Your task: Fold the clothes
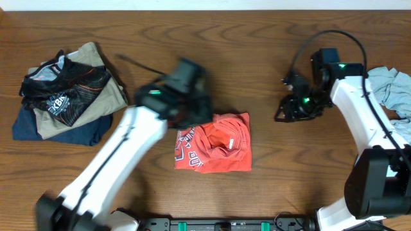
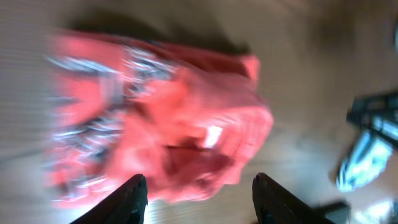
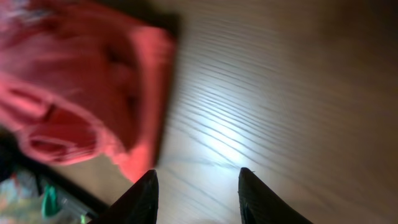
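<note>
The coral-red T-shirt (image 1: 215, 144) lies folded into a small bundle at the table's middle front, white lettering showing on its left part. It also shows blurred in the left wrist view (image 2: 161, 118) and in the right wrist view (image 3: 81, 87). My left gripper (image 2: 199, 186) is open and empty, well above the bundle; in the overhead view (image 1: 186, 96) it is blurred. My right gripper (image 1: 289, 109) is open and empty over bare wood to the right of the bundle, as the right wrist view (image 3: 196, 180) shows. A pale grey-blue shirt (image 1: 395, 90) lies crumpled at the right edge.
A stack of folded clothes (image 1: 64, 96), black, tan and navy, sits at the far left. The front table edge with a black rail (image 1: 218, 224) runs below the bundle. Bare wood lies between the bundle and the right arm.
</note>
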Action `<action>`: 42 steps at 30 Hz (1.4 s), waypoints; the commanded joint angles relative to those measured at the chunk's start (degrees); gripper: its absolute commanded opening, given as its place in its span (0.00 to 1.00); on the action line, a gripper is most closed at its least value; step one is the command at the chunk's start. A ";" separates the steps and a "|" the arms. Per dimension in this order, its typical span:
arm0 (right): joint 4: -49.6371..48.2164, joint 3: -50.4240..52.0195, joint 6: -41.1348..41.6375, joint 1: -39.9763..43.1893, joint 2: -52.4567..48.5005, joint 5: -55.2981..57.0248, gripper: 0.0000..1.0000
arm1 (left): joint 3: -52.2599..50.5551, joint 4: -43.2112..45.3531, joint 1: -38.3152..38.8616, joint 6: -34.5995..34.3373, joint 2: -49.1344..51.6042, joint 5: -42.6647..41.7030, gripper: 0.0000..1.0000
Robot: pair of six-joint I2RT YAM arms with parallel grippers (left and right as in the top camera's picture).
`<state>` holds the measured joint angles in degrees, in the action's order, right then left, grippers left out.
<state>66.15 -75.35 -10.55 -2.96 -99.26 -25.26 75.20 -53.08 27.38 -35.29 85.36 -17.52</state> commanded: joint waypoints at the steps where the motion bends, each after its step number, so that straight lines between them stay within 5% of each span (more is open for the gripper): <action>1: -1.31 0.24 -6.73 -4.52 0.57 -9.27 0.41 | 0.79 -3.13 -5.95 2.29 -2.93 6.27 0.56; 11: -15.02 0.24 -0.09 -20.31 0.55 5.05 0.57 | 0.79 -7.69 -21.27 2.27 -2.84 6.21 0.56; 19: -18.71 0.26 1.97 -28.48 -1.97 8.48 0.60 | 0.79 -9.62 -23.82 2.97 -2.84 6.27 0.56; 23: -19.96 0.26 2.34 -30.53 -3.93 10.78 0.47 | 0.79 -9.57 -23.82 2.97 -2.84 6.27 0.56; 28: -21.27 0.26 13.60 -30.56 -5.86 25.46 0.01 | 0.79 -9.84 -23.82 2.97 -2.84 6.25 0.56; 32: -20.44 0.26 29.14 -27.61 -6.08 40.76 0.01 | 0.79 -10.27 -23.82 2.95 -2.84 6.25 0.57; 35: -20.57 0.26 33.33 -24.39 -6.08 43.28 0.01 | 0.79 -10.75 -23.82 2.95 -2.84 6.23 0.56; 37: -20.70 0.26 33.68 -22.21 -6.08 42.49 0.18 | 0.79 -11.17 -23.82 2.95 -2.84 6.23 0.56; 39: -20.26 0.26 33.66 -20.55 -6.08 39.47 0.47 | 0.79 -11.41 -23.82 2.95 -2.84 6.23 0.56; 42: -18.67 0.26 31.08 -19.32 -6.08 34.23 0.52 | 0.79 -11.43 -23.82 2.95 -2.84 6.23 0.56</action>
<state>46.50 -75.26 19.57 -23.14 -105.16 12.03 75.31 -64.18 3.79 -32.95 82.52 -11.79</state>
